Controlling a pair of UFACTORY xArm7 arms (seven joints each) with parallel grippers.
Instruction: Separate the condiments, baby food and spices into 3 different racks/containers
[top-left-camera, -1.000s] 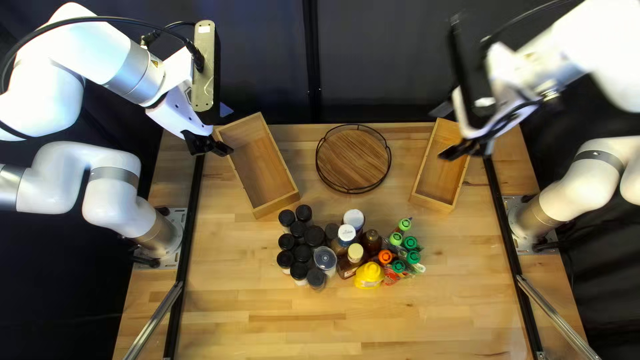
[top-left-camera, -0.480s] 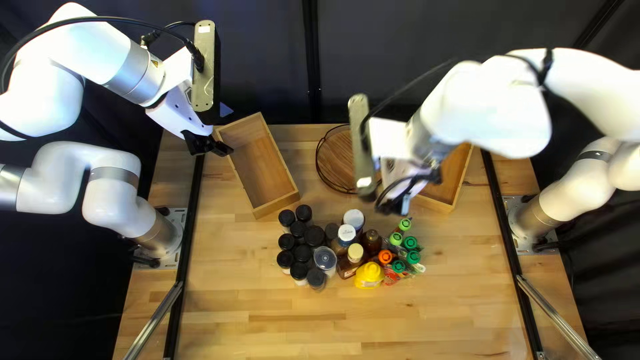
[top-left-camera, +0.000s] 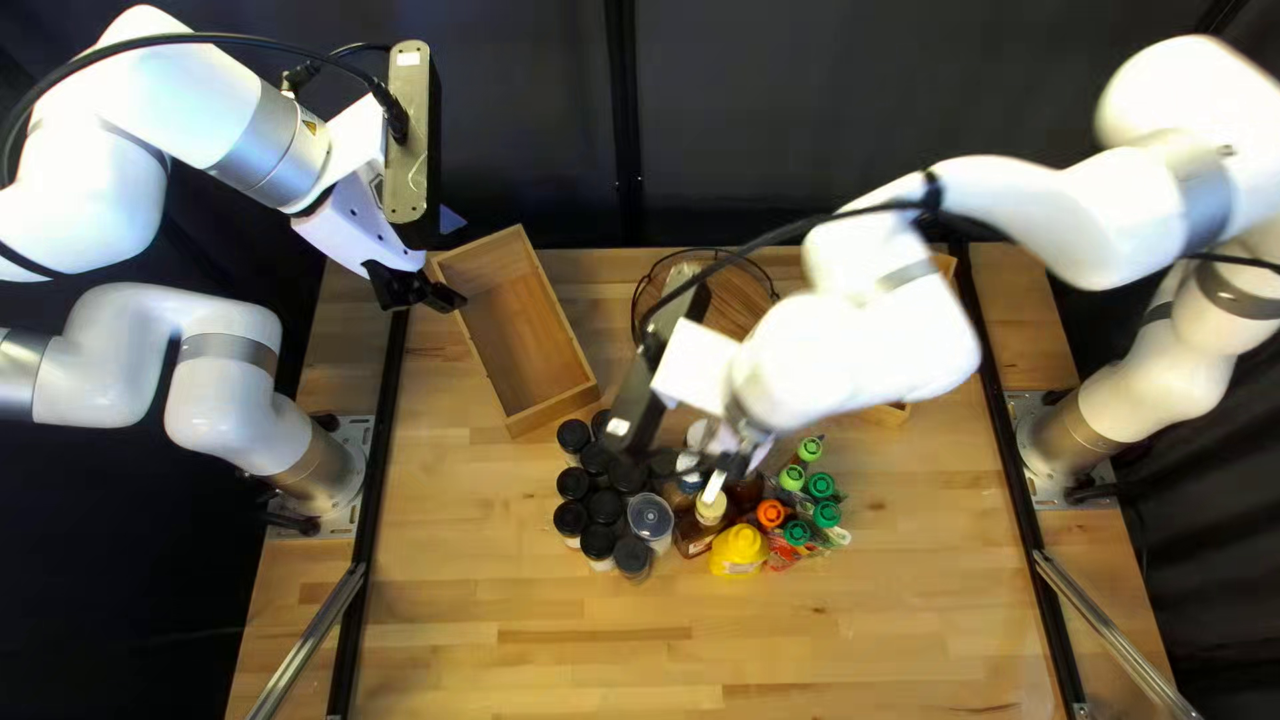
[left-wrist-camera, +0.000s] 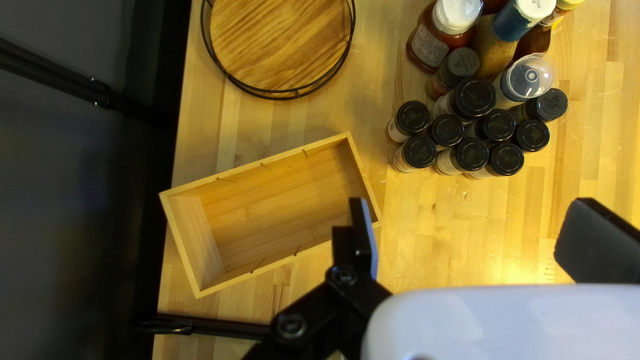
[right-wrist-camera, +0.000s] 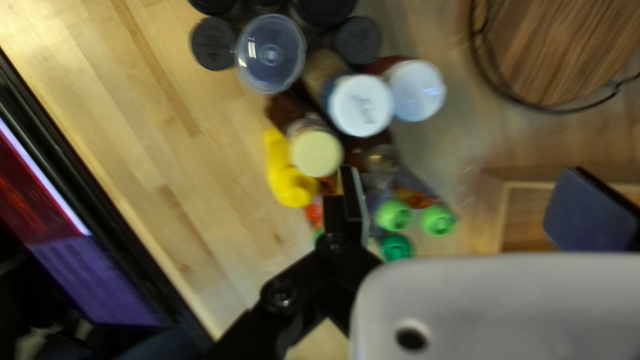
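Right claw (top-left-camera: 722,470) above bottles (top-left-camera: 696,536): upright, caps (right-wrist-camera: 317,153) up.

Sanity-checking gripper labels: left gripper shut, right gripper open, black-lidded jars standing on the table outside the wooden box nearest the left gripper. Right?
Not quite: the left gripper is open. The left wrist view shows its fingers wide apart, with nothing held. The rest is right: right gripper open, black-lidded jars on the table, outside that wooden box.
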